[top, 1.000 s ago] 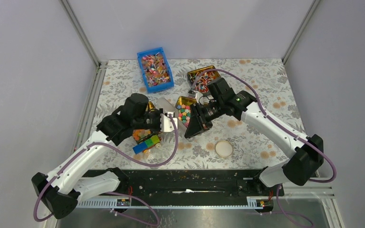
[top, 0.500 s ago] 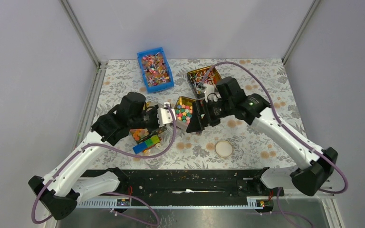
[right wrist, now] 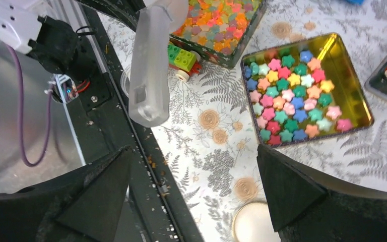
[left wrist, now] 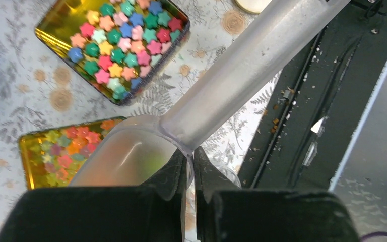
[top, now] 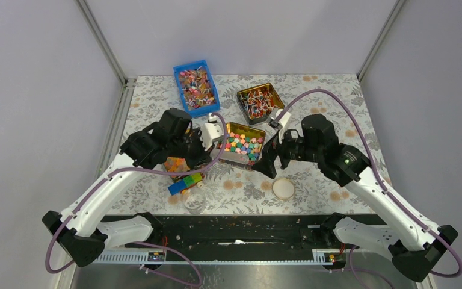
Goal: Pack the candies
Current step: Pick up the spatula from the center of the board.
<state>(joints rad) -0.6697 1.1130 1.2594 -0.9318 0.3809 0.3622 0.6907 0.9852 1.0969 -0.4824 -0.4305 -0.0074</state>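
Observation:
The candies (top: 243, 146) are small stars in pink, green, blue, yellow and orange, lying in an open gold tin (top: 230, 158) at the table's middle; they also show as candies (left wrist: 123, 43) and candies (right wrist: 295, 96) in the wrist views. My left gripper (left wrist: 190, 151) is shut on the rim of a translucent plastic scoop (left wrist: 242, 65). It hovers left of the tin, as left gripper (top: 200, 146) in the top view. My right gripper (right wrist: 196, 186) is open and empty, just right of the tin, as right gripper (top: 275, 161).
A second gold tin of orange-yellow gummy pieces (top: 174, 165) lies under the left arm, with a toy-brick car (top: 185, 182) and a clear jar (top: 194, 201) in front. A white lid (top: 283, 188) lies near the right gripper. A blue bin (top: 197, 88) and another tin (top: 259, 102) of wrapped sweets stand behind.
The right gripper opened, let go of the scoop's handle and drew back to the right. The left gripper shifted slightly with the scoop.

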